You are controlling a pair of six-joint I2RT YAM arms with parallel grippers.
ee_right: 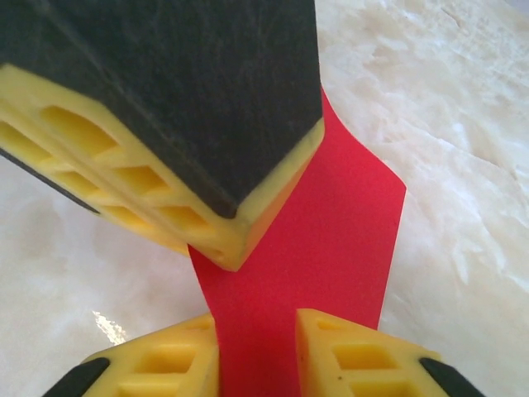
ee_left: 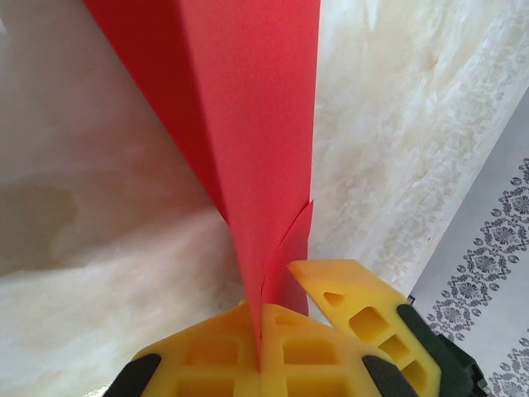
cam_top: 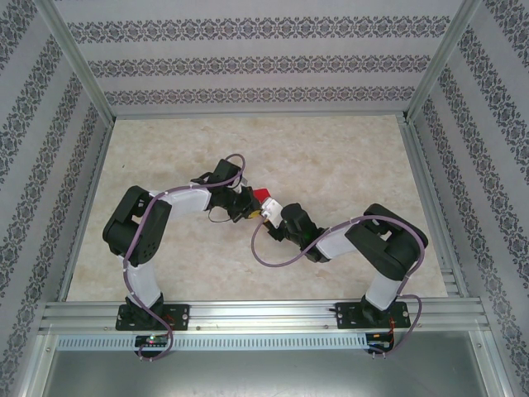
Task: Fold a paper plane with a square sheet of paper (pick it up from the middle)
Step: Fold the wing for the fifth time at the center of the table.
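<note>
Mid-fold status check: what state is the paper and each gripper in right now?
Red paper: folded into creased layers, held at one end.
Left gripper: shut on the red paper.
Right gripper: open, jaws apart on either side of the red paper, not pinching it.

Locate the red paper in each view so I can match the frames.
Top external: paper at mid-table, near the picture's centre.
Left wrist: paper runs from top centre down into the shut left claw at the bottom edge.
Right wrist: paper at lower centre, reaching the bottom edge.
Shared landmark: the marbled table under it.
</note>
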